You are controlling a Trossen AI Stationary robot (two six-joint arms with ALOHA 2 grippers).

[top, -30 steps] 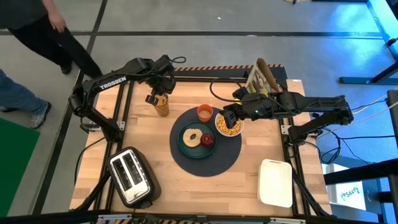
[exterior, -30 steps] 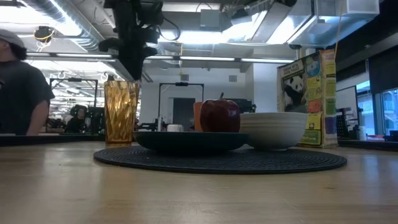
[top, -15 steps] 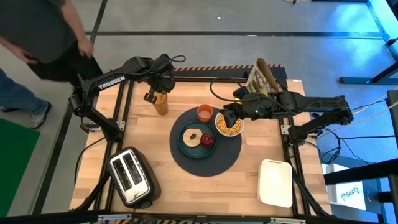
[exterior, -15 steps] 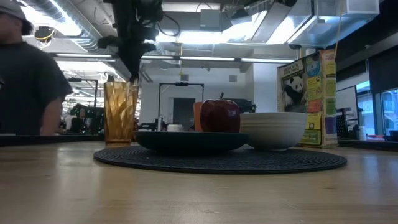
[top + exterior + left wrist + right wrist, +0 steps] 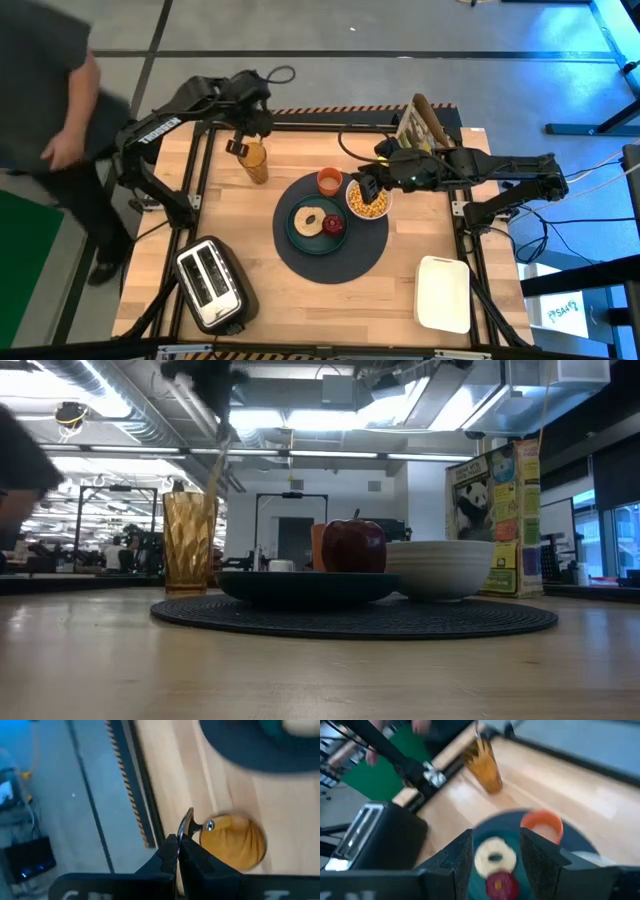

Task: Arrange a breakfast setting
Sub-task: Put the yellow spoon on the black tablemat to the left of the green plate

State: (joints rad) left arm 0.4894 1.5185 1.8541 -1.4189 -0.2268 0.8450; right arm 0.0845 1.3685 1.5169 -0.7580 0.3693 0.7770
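Note:
A tall amber glass stands on the table to the far left of the dark-blue mat. My left gripper is above the glass, shut on a spoon. On the mat are the teal plate with a bagel and a red fruit, the orange cup, and the white bowl holding yellow cereal. My right gripper is open over the bowl's left rim and touches nothing. My left gripper pinches the spoon's metal head between its two shut fingers, coming from above. The spoon hangs below the fingers, a little slanted. Its lower end is at the mouth of the amber glass; whether it is inside, I cannot tell.
A cereal box stands at the far edge behind my right arm. A toaster sits at the near left and a white tray at the near right. A person moves just beyond the table's left side.
My left gripper has risen from the glass and gone a little toward the table's far left, now fully shut. It has drawn the spoon up out of the glass. The person at the left has moved along the table's side.

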